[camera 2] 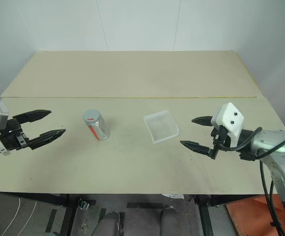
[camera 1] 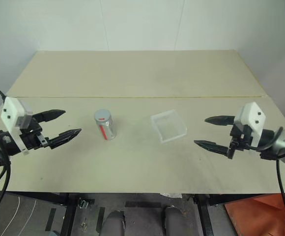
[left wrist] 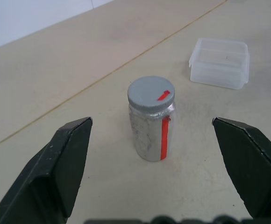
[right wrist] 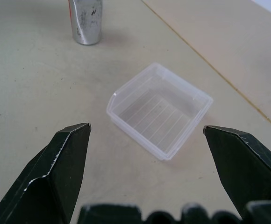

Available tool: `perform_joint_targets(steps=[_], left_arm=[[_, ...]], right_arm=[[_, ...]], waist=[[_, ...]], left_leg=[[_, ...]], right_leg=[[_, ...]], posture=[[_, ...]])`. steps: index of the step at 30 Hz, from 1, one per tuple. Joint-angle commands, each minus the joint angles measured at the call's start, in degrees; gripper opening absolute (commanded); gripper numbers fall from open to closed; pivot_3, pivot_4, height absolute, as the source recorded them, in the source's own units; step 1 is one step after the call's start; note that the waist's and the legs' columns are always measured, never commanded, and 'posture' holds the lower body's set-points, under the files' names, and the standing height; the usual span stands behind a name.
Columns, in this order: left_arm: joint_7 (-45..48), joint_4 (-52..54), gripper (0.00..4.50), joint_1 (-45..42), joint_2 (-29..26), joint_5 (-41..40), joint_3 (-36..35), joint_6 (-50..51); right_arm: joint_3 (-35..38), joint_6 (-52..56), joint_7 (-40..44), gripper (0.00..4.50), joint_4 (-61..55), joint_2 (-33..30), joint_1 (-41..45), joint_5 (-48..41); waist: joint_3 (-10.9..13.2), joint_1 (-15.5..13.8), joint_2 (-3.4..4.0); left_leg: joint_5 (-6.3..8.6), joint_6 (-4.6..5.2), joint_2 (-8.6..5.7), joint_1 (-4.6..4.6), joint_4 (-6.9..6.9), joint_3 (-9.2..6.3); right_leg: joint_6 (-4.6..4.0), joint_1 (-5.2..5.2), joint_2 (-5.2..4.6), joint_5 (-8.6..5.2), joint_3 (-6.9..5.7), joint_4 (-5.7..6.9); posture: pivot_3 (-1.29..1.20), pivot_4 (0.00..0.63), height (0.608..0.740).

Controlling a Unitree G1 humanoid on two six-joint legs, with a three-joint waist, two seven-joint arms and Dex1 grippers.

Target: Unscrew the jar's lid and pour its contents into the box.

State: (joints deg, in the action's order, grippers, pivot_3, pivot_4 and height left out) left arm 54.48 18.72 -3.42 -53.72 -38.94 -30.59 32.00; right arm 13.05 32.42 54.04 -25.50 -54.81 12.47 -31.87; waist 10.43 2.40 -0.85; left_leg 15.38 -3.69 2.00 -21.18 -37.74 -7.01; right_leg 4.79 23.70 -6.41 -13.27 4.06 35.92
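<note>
Jar stands upright on the beige table, a little to the left of the middle. Its body is silvery and has a red stripe down the side. The grey lid sits on top of the jar and looks screwed on; it carries a small red mark.

To the right of the jar, apart from it, lies the box, a shallow tray of clear plastic with a low rim. It rests flat on the table, turned a little askew, and nothing can be seen inside it.

The left gripper hangs above the table to the left of the jar and points toward it. Its two black fingers are spread wide and hold nothing; in the left wrist view the jar stands in the gap between them, but further on, touching neither finger.

The right gripper hangs to the right of the box and points toward it. Its fingers are also spread wide and empty. In the right wrist view the box lies ahead between them, and neither finger touches it.
</note>
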Motion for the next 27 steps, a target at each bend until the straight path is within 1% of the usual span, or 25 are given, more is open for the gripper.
perform_joint_targets(steps=[1,5,10,13,16,18,20,21,25,27], left_arm=[[-1.4,2.1,4.48,-0.3,0.6,-1.4,-1.6,0.4],[-1.6,3.4,4.48,1.2,2.3,-1.3,-1.3,-0.5],[-3.4,5.7,4.48,3.9,4.2,-1.6,-2.9,0.0],[-5.1,7.5,4.48,6.8,6.6,-1.4,-2.2,-0.1],[-7.6,10.1,4.48,8.9,9.4,-1.2,-0.4,0.2],[-9.6,10.5,4.48,10.0,11.8,0.2,2.1,-0.4],[-12.4,10.3,4.48,9.9,14.3,3.8,5.8,-2.5],[-13.3,10.3,4.48,9.7,15.1,4.9,7.0,-3.2],[-19.6,7.4,4.48,6.6,21.8,10.1,12.3,-7.2],[-20.9,6.7,4.48,5.9,23.9,12.2,14.5,-8.9]], right_arm=[[0.2,-1.0,0.2,4.50,-0.6,-0.2,1.2,0.1],[-1.0,-2.5,1.9,4.50,0.3,-0.8,1.7,1.4],[1.8,-3.9,3.2,4.50,1.4,-0.8,2.3,0.7],[4.3,-4.4,4.7,4.50,1.1,-1.3,1.0,-0.1],[6.0,-5.0,5.9,4.50,0.8,-2.1,-0.3,0.3],[7.4,-5.2,6.6,4.50,0.1,-2.2,-1.2,-0.2],[8.1,-3.2,5.9,4.50,-1.1,-2.8,-0.3,-1.6],[8.3,-2.7,5.8,4.50,-1.3,-3.0,0.0,-2.1],[7.5,-2.7,6.0,4.50,-2.5,-3.2,-0.2,-3.1],[7.6,-2.5,5.6,4.50,-3.2,-3.2,-0.2,-3.6]], waist=[[0.0,0.0,0.00],[0.0,0.2,0.00],[0.0,0.2,0.00],[0.0,0.2,0.00],[0.0,0.1,0.00],[0.0,0.0,0.00],[0.0,0.0,0.03],[0.0,0.0,0.02],[0.0,-0.1,0.01],[0.0,-0.1,0.01]], left_leg=[[0.00,0.00,0.00,0.00,0.00,0.00],[0.00,0.00,0.00,-0.01,0.00,0.01],[0.00,0.00,0.00,0.00,0.00,0.01],[0.00,0.00,0.00,-0.01,0.00,0.01],[0.00,0.00,0.00,-0.02,0.00,0.01],[0.00,0.00,0.00,0.00,0.00,0.01],[0.00,0.00,0.00,0.07,-0.01,0.00],[0.00,0.00,-0.01,0.09,-0.01,0.01],[0.00,0.00,-0.01,0.09,-0.02,-0.01],[0.00,0.00,-0.02,0.10,-0.02,-0.01]], right_leg=[[0.00,0.00,0.00,0.00,0.00,0.00],[0.00,0.01,0.00,0.00,0.00,-0.02],[0.00,0.01,0.00,0.00,0.01,0.00],[0.00,0.01,0.00,0.00,0.00,-0.01],[0.00,0.00,-0.01,0.00,0.01,-0.04],[0.00,-0.01,0.00,0.00,0.01,-0.02],[0.00,-0.11,0.00,0.00,0.00,-0.02],[0.00,-0.15,-0.01,0.00,0.01,-0.04],[0.00,-0.19,0.00,0.01,-0.01,-0.07],[0.00,-0.20,-0.01,0.02,-0.01,-0.09]], posture=[[0.00,0.150,0.740],[0.00,0.150,0.740],[0.00,0.150,0.740],[0.00,0.150,0.740],[0.00,0.150,0.740],[0.00,0.150,0.740],[0.00,0.150,0.740],[0.00,0.150,0.740],[0.00,0.150,0.740],[0.00,0.150,0.740]])
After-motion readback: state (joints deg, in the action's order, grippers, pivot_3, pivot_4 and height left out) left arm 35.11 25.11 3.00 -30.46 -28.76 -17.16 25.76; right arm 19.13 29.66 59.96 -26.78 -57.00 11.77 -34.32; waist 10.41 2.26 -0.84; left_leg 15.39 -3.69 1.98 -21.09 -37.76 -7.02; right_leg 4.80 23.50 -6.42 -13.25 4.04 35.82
